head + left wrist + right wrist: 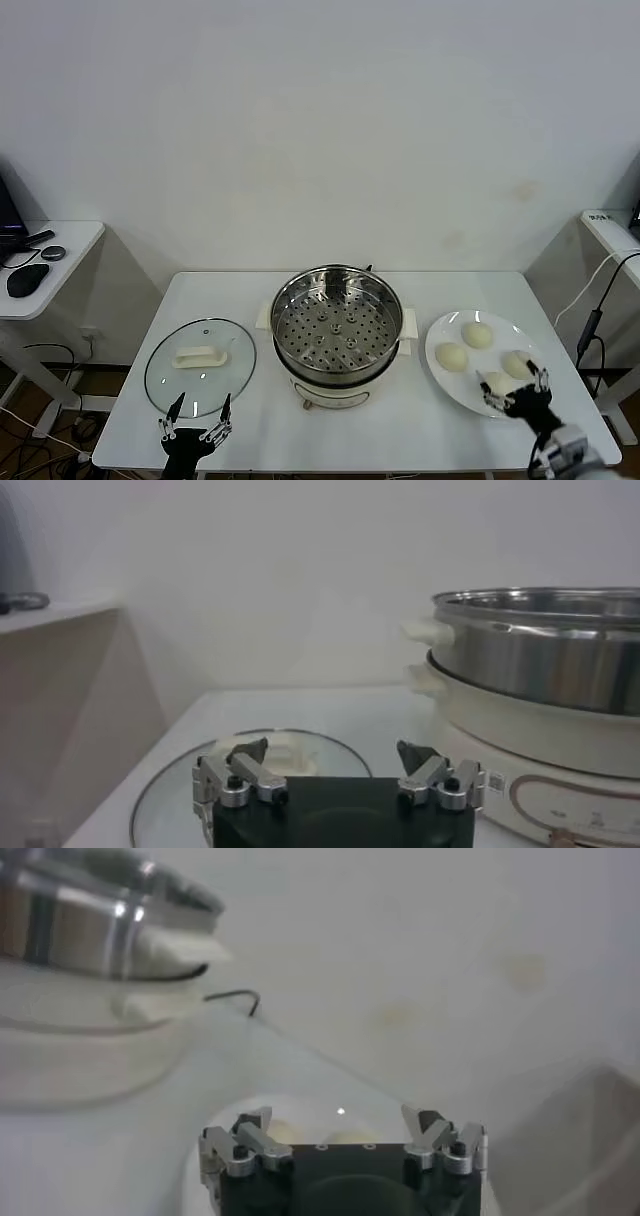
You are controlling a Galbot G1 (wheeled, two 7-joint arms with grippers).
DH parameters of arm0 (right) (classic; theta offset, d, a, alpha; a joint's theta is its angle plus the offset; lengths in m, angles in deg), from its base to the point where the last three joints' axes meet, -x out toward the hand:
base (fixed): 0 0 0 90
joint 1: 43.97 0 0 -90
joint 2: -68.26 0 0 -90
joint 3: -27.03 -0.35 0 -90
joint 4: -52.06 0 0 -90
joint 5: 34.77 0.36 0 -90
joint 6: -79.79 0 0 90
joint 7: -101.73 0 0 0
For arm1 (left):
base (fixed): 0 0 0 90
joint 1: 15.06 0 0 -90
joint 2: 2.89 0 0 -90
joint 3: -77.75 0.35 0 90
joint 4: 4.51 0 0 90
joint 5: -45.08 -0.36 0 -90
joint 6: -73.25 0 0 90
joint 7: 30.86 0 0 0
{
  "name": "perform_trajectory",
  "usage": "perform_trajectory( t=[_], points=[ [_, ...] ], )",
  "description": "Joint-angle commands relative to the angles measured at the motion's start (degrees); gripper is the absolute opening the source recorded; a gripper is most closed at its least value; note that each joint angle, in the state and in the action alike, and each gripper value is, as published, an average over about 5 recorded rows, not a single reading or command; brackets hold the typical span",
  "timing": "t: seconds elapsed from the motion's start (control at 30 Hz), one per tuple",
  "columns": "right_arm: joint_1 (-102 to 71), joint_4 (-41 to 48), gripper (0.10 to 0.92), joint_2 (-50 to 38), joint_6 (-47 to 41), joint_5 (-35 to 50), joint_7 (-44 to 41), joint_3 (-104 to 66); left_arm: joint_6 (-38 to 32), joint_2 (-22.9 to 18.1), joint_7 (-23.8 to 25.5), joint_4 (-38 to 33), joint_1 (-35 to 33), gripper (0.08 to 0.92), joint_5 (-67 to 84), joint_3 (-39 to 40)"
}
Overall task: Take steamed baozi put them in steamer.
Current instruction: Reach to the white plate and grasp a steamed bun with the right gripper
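Note:
Several cream-white baozi lie on a white plate [500,322] right of the steamer: one at the back [477,335], one on the left [451,356], one on the right [517,364], and one at the front [495,381] partly behind my right gripper. The steamer [337,330] stands mid-table, its perforated tray bare. My right gripper [512,388] is open and empty over the plate's front part, close to the front baozi. In the right wrist view the gripper [340,1123] is open, with the steamer [90,918] beyond. My left gripper [198,415] is open and empty at the lid's front edge.
A round glass lid [200,365] with a white handle [200,355] lies flat left of the steamer; it also shows in the left wrist view [300,742] beside the steamer [540,645]. Side tables stand at far left [50,260] and far right [610,230].

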Motion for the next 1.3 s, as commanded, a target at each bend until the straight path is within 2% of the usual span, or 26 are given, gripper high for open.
perform_trajectory(
  t=[0.03, 0.2, 0.37, 0.6, 0.8, 0.97, 1.3],
  points=[
    [16.80, 8.41, 0.823, -20.86, -4.81, -12.60, -17.80, 4.43, 0.12, -0.01, 1.25, -1.44, -0.06, 0.823, -2.67, -1.24],
    [31.94, 15.65, 0.823, -24.91, -1.71, -19.16, -25.93, 18.00, -0.64, -0.50, 1.25, -1.39, -0.38, 0.823, -4.00, -1.73],
    [49.35, 25.29, 0.823, -24.91, 2.43, -24.01, -33.04, 34.38, -1.26, -0.78, 1.19, -1.16, -0.62, 0.823, -4.91, -2.39],
    [63.96, 33.67, 0.823, -22.11, 4.98, -23.75, -40.77, 49.91, -1.17, -0.54, 1.16, -0.88, -0.24, 0.823, -4.89, -3.61],
    [74.24, 41.20, 0.823, -16.35, 6.00, -23.63, -46.06, 60.84, -1.07, -0.52, 1.10, -0.38, 0.10, 0.823, -4.80, -4.60],
    [77.94, 45.75, 0.823, -12.76, 6.02, -23.29, -47.68, 66.10, -1.09, -0.58, 1.07, -0.20, 0.07, 0.823, -4.78, -5.29],
    [78.91, 50.61, 0.823, -6.85, 5.23, -24.61, -44.85, 69.19, -1.15, -0.80, 1.00, -0.01, 0.05, 0.823, -4.81, -5.99]
  ],
)
